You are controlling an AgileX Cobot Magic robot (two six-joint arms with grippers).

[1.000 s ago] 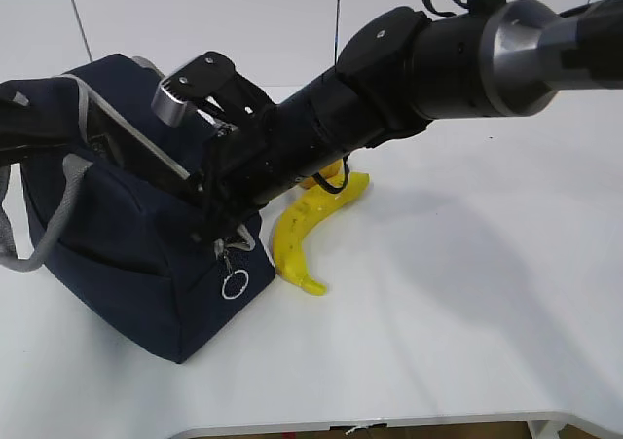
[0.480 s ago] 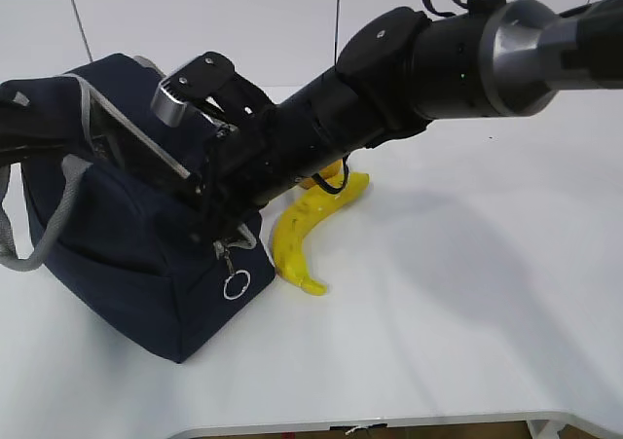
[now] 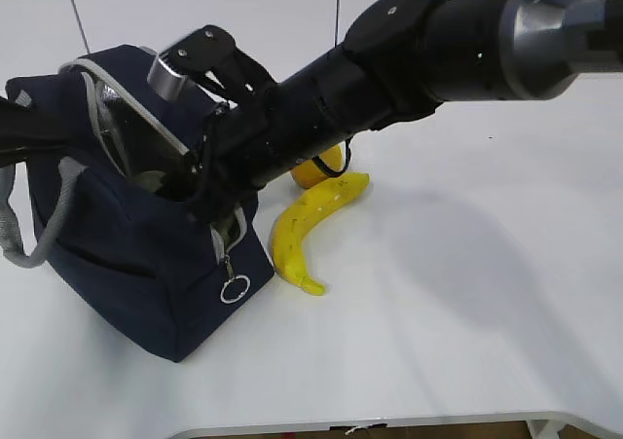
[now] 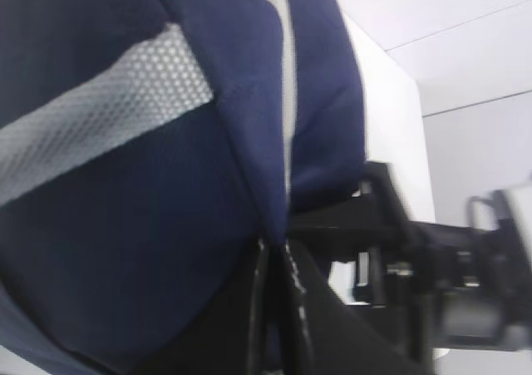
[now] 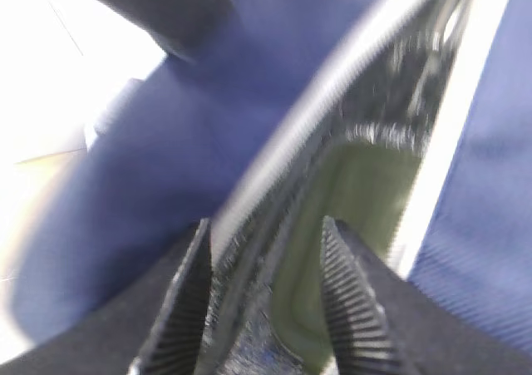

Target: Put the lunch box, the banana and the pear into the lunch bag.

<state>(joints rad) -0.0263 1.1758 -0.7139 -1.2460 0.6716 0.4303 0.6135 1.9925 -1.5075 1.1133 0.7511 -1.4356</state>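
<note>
The right arm slants down-left, its spread claw (image 5: 266, 296) over the sage-lidded lunch box (image 5: 353, 217) inside the navy fabric lunch bag (image 3: 117, 264), higher than before, uncovering the pear (image 3: 316, 171) behind the curved banana (image 3: 307, 227) on the tabletop (image 3: 467, 293), while the left claw (image 4: 274, 308) pinches the bag's edge.

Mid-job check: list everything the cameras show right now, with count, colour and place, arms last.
lunch bag: one, navy with grey handles, left on the table, top open.
lunch box: one, green lid, blurred, seen inside the bag in the right wrist view.
banana: one, yellow, on the table just right of the bag.
pear: one, yellow-orange, behind the banana, partly hidden by the right arm.
table: one, white.
left gripper: one, black, shut on the bag's fabric edge.
right gripper: one, black, fingers apart at the bag's opening, above the green lid.
</note>
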